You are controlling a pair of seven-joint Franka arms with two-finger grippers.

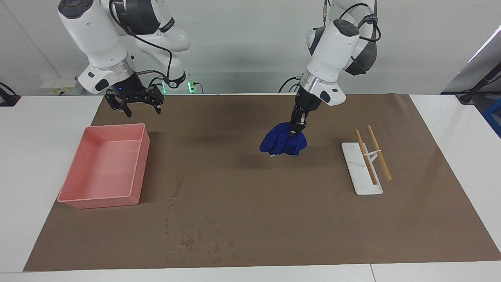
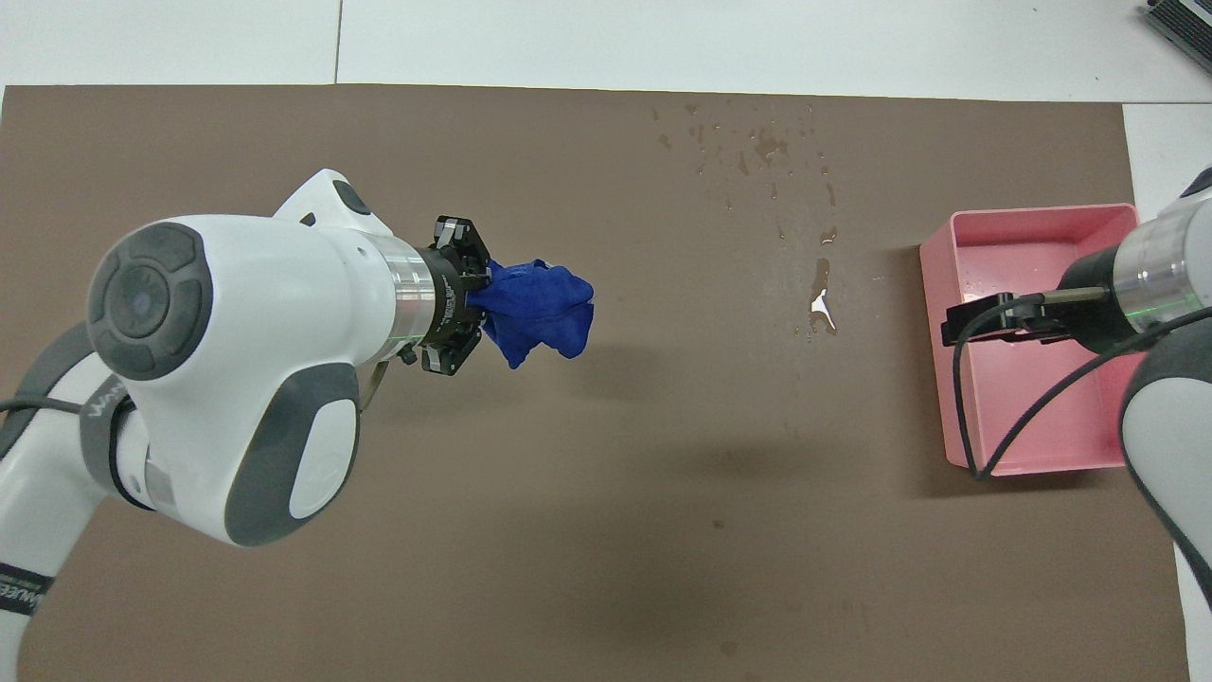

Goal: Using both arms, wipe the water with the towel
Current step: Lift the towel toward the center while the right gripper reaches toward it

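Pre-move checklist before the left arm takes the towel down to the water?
1. Grip: left pincer shut on the towel, cloth bunched and hanging below it. Ok.
2. Towel clear of the mat: it hangs in the air over the middle. Ok.
3. Target: water shows as a trail of spots near the mat's edge farthest from the robots, toward the right arm's end. Towel not over it yet. Not ok.
4. Path: bare mat between towel and water. Ok.
5. Right pincer: open, empty, up above the near edge of the pink tray, already moving. Ok.
6. Rack with wooden rods: towel is off it. Ok.
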